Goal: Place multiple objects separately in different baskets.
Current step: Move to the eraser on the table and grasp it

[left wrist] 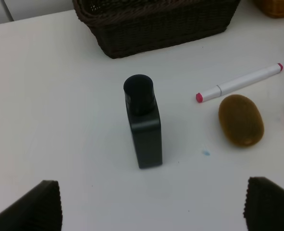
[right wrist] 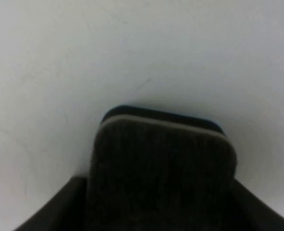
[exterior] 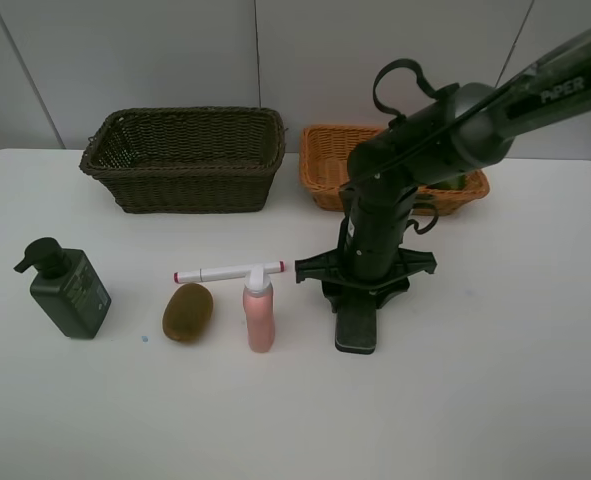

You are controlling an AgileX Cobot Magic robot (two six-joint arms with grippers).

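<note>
Grip status: right gripper [exterior: 356, 315] is clamped on the black eraser block [right wrist: 163, 168], both down on the white table [exterior: 495, 380] about mid-table, slightly right of centre. The wrist view shows the felt face filling the gap between the jaws, block not yet lifted as far as I can tell. Left gripper [left wrist: 152, 185] is wide open with nothing in it, hovering on the near side of the dark green pump bottle [left wrist: 142, 127], which stands toward the left edge. Kiwi [exterior: 187, 311], small pink bottle [exterior: 259, 315] and white marker [exterior: 230, 272] sit in a cluster between the pump bottle and the right gripper; the marker's tip is just beside the gripper body. Dark basket [exterior: 190, 185] and tan basket [exterior: 325, 170] are along the far edge, side by side. Risks, my read: can't see how deep the jaws bite, so if they only hold the block's end it may pivot or slip out on lift, since the felt side is soft and low-friction. Any sideways swing on the way up could clip the marker and roll it, or tip the pink bottle. The right arm's own bulk already hangs over the tan basket, so a low carry could snag the rim and shove it. Dropping from too high risks a bounce out of the shallower one. If the left goes for the pump bottle at the same time, both arms converge on the far edge, so watch clearance.
</note>
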